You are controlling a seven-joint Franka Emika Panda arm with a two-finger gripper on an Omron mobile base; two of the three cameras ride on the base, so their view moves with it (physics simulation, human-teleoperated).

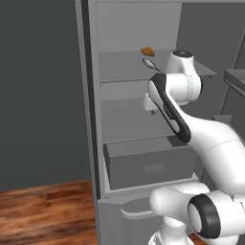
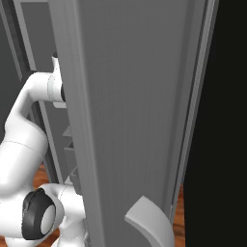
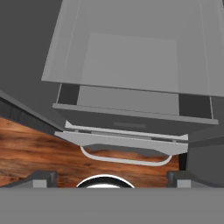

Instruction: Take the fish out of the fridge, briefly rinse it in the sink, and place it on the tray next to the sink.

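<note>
Silvery fish (image 1: 149, 63) beside orange lump (image 1: 147, 50)

The fridge (image 1: 129, 119) stands open, and everything here is placed against it. On its upper shelf (image 1: 124, 64) lies the fish (image 1: 149, 63), with a rounded lump (image 1: 147, 50) just behind it, deeper in the fridge. Below that shelf comes a second shelf, and under it, at the bottom of the compartment, sits the drawer (image 1: 148, 165). The wood floor (image 1: 45, 213) spreads to the left of the fridge. The fridge door (image 2: 130, 120) swings out to its right.
</note>
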